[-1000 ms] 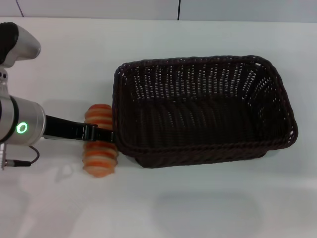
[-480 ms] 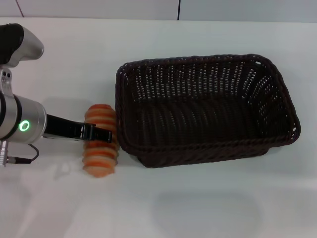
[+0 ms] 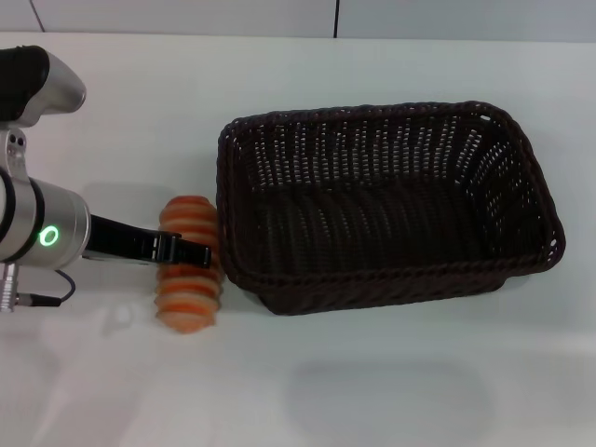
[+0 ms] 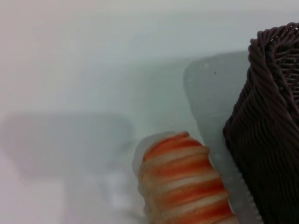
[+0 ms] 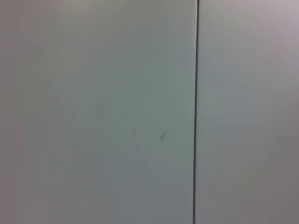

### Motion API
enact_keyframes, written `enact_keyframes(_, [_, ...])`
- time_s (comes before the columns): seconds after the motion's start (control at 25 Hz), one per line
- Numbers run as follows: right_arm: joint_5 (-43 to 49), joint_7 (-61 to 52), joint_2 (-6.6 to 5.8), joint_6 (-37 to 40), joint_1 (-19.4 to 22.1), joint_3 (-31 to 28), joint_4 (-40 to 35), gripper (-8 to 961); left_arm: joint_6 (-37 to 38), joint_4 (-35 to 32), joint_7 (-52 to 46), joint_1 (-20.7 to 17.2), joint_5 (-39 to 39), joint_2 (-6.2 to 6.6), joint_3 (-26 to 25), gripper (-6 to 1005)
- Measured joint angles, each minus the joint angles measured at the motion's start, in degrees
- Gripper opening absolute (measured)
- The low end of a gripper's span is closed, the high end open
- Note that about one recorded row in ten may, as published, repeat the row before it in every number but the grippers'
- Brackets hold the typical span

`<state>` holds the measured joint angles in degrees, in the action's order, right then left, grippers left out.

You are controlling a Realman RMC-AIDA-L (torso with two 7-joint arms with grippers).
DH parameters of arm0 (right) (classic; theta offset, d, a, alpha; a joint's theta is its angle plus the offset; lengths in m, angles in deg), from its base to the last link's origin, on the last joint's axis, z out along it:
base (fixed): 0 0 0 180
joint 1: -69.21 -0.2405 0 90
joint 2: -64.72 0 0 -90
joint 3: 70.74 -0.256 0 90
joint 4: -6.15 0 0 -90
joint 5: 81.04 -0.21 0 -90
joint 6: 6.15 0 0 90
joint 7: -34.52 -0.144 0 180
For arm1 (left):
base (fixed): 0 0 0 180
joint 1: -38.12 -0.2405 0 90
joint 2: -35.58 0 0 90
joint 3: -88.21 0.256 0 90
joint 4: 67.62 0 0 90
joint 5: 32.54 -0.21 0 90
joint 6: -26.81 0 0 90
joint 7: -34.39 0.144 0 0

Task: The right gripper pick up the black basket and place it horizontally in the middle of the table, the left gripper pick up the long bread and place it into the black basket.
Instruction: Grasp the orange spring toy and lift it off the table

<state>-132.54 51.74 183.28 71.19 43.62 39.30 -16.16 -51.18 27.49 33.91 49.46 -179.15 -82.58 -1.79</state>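
Off-task stuff only, not much for you here. In the head view, at 12 o'clock, you've got a grey back wall (image 3: 186,17) running the full width as a narrow strip. A dark vertical seam (image 3: 336,19) cuts it just past centre, towards 1 o'clock. A second seam (image 3: 35,14), slightly slanted, sits out at 10 to 11 o'clock. The right wrist view gives you only a pale flat panel (image 5: 93,112), split by a thin dark line (image 5: 195,112) running edge to edge. A small speck (image 5: 162,136) sits near that line. Can't tell you what the panel is.
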Motion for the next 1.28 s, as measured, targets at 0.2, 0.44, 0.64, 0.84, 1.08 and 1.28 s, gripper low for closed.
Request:
enact_keyframes(0.2, [0.0, 0.0, 0.0, 0.0, 0.0, 0.0, -0.01, 492, 0.59, -0.64, 0.13, 0.04, 0.0, -0.04, 0.37, 766])
enact_keyframes(0.44, [0.0, 0.0, 0.0, 0.0, 0.0, 0.0, -0.05, 492, 0.97, -1.64, 0.55, 0.19, 0.14, -0.18, 0.47, 756])
enact_keyframes(0.64, [0.0, 0.0, 0.0, 0.0, 0.0, 0.0, -0.16, 492, 1.33, -2.06, 0.63, 0.26, 0.28, -0.14, 0.93, 747])
enact_keyframes(0.84, [0.0, 0.0, 0.0, 0.0, 0.0, 0.0, -0.2, 492, 1.42, -2.19, 0.64, 0.26, 0.26, -0.14, 1.01, 739])
enact_keyframes(1.08, [-0.01, 0.0, 0.0, 0.0, 0.01, 0.0, -0.35, 492, 1.69, -2.94, 0.92, 0.33, 0.19, -0.14, 1.14, 729])
enact_keyframes(1.28, [-0.01, 0.0, 0.0, 0.0, 0.01, 0.0, -0.37, 492, 1.94, -3.75, 1.43, 0.58, 0.46, -0.14, 1.15, 720])
